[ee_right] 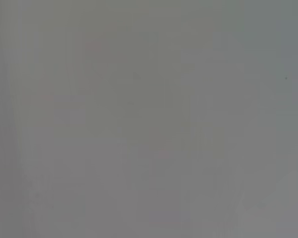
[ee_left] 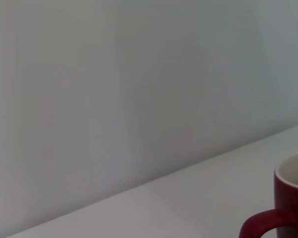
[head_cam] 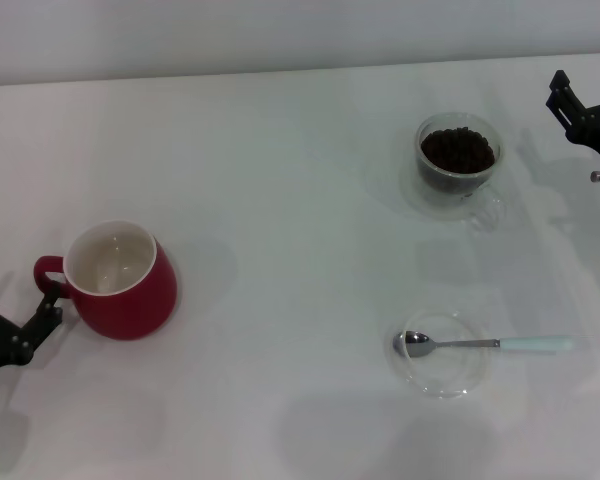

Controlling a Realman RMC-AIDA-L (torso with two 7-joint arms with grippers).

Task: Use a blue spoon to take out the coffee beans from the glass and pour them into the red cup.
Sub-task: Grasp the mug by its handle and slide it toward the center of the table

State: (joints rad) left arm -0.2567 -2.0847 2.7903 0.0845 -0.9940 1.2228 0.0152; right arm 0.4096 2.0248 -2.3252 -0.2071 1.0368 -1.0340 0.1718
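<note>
The red cup point(head_cam: 120, 281) stands at the left of the white table, its white inside bare and its loop handle point(head_cam: 47, 271) turned toward my left gripper point(head_cam: 16, 282). That gripper is open just beside the handle and holds nothing. The left wrist view catches the red cup point(ee_left: 288, 208) at its edge. The glass point(head_cam: 458, 165) stands at the back right, holding the heap of coffee beans point(head_cam: 458, 150). The blue spoon point(head_cam: 485, 344) lies at the front right, its metal bowl resting on a saucer. My right gripper point(head_cam: 588, 85) is open at the far right edge, beyond the glass.
A flat clear glass saucer point(head_cam: 442, 375) lies under the spoon's bowl. The table's back edge meets a pale wall point(ee_left: 139, 74). The right wrist view shows only a plain grey surface.
</note>
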